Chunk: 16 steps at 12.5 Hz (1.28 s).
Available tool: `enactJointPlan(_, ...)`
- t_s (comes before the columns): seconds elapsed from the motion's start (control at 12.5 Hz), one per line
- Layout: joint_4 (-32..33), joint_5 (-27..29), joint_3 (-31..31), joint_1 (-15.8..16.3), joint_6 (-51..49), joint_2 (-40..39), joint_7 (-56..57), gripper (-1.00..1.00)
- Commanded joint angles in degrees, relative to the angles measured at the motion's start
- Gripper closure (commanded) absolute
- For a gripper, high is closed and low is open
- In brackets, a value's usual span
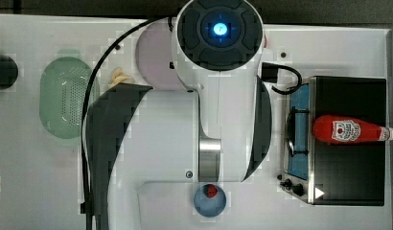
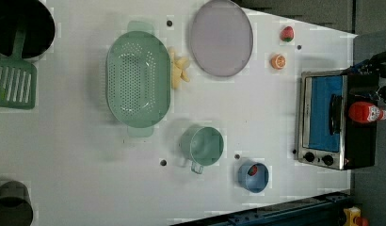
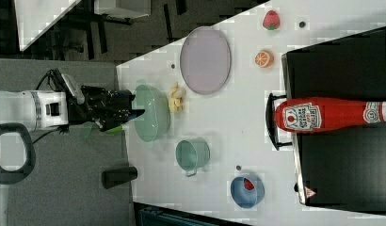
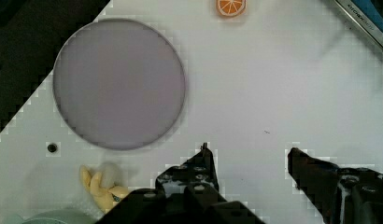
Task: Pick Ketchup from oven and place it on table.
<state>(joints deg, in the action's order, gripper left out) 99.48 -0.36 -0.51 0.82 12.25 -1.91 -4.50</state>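
In the right view, going from its left, the arm is hanging well short of the work: the gripper (image 3: 130, 113) is moving high over the middle of the table, pointing down. In the wrist view its two fingers (image 4: 199, 170) are standing spread with bare tabletop between them, pinching nothing.

Further toward the right view's right are lying the mauve plate (image 3: 205, 60), the green cup (image 3: 192, 154) and the blue bowl (image 3: 247, 190). Beyond them the ketchup (image 3: 323, 115) is lying on its side on the black top of the oven (image 3: 341, 174), its base overhanging the front edge above the door handle and its white cap pointing to the right view's right.

The step in hand looks like the reach, already under way. To do it well, I judge the arm should be travelling high enough to clear the cup and bowl, then be coming down across the bottle's red body near the label, jaws straddling its width rather than its length. Squeezing the slim neck risks the bottle rolling or slipping off the oven.
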Motion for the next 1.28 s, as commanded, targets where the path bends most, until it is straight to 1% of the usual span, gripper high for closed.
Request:
enactJointPlan(0.08, 11.4, 0.2, -2.0, -2.3, -14.3, 23.0, -0.1, -0.5)
enactJointPlan(0.16, 11.4, 0.2, -2.0, -2.3, -14.3, 23.0, -0.1, -0.71)
enactJointPlan(0.24, 11.4, 0.2, -2.0, -2.3, -14.3, 23.0, -0.1, -1.0)
enactJointPlan(0.48, 11.4, 0.0, -3.7, -2.4, -11.6, 22.4, -0.1, -1.0)
enactJointPlan(0.64, 11.4, -0.1, -6.1, -2.9, -8.2, 21.4, -0.1, -1.0)
enactJointPlan(1.04, 11.2, -0.1, -17.1, -3.9, -4.6, 14.3, -0.1, -1.0)
enactJointPlan(1.12, 11.2, -0.1, -20.3, -4.0, -1.8, 11.6, -0.1, -1.0)
enactJointPlan(1.28, 11.1, -0.1, -24.7, -4.5, 5.5, 7.7, -0.1, -1.0)
